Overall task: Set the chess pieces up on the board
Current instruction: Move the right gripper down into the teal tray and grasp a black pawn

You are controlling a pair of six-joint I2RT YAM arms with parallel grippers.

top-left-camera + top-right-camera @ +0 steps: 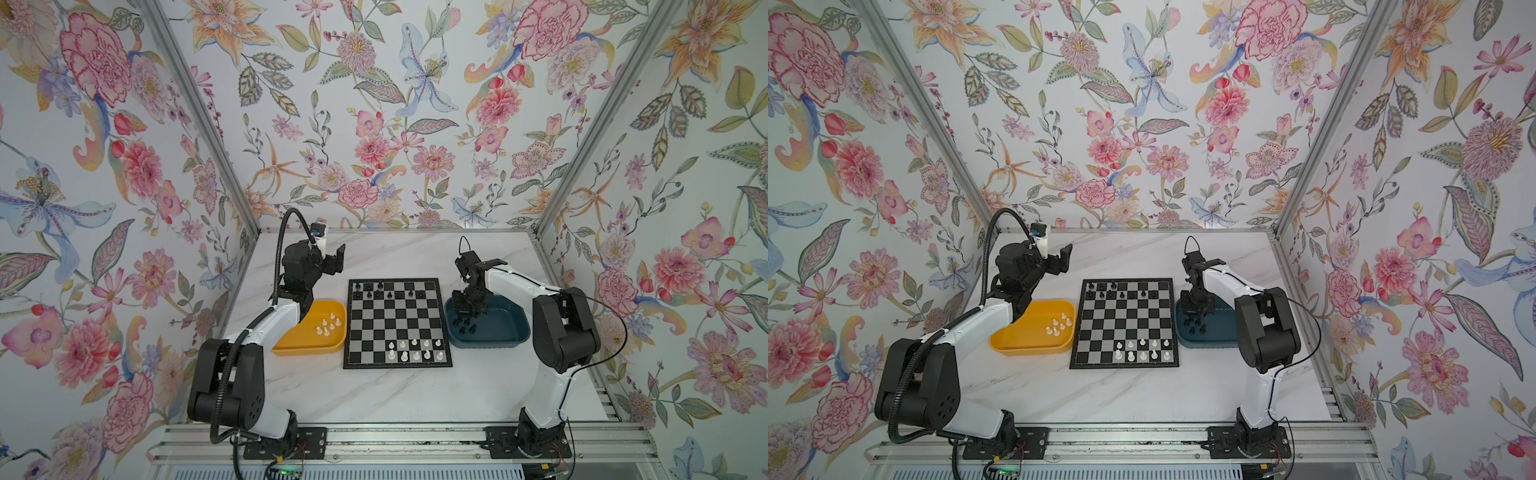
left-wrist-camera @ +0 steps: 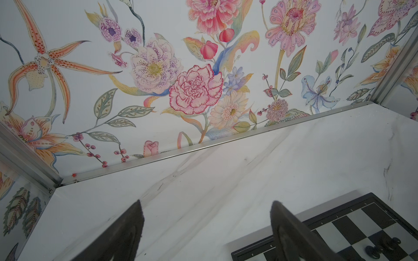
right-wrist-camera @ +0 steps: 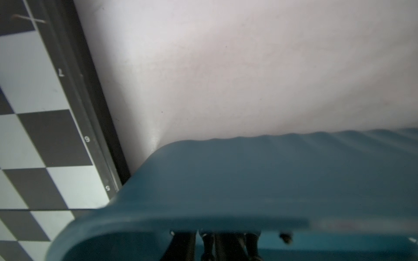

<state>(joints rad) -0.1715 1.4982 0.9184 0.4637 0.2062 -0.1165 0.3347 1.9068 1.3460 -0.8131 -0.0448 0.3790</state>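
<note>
- Flowered wallpaper (image 1: 374,124) closes three sides around a white marbled worktop (image 1: 395,399).
- The board (image 1: 397,324) lies flat in the middle of the worktop. Black pieces (image 1: 379,286) stand on its two far rows, mostly toward the left corner. White pieces (image 1: 404,356) stand on its two near rows, toward the right corner. They are too small to tell one kind from another.
- Just left of the board, a yellow tray (image 1: 291,347) holds spare white pieces (image 1: 329,325). The left arm covers the tray's far end.
- Just right of the board, a dark blue tray (image 1: 511,332) holds loose black pieces (image 1: 465,328) at its board-side end. The right gripper (image 1: 462,312) reaches down into that end and hides some of them.
- In the right wrist view the tray wall is a blur. The fingers (image 3: 228,246) are cut-off dark stubs, close together. Whether a piece sits between them cannot be made out.
- The left gripper (image 1: 336,261) hangs raised beyond the board's far left corner, its fingers (image 2: 129,230) wide apart with nothing between them. Its wrist view shows only the far side of the board.
</note>
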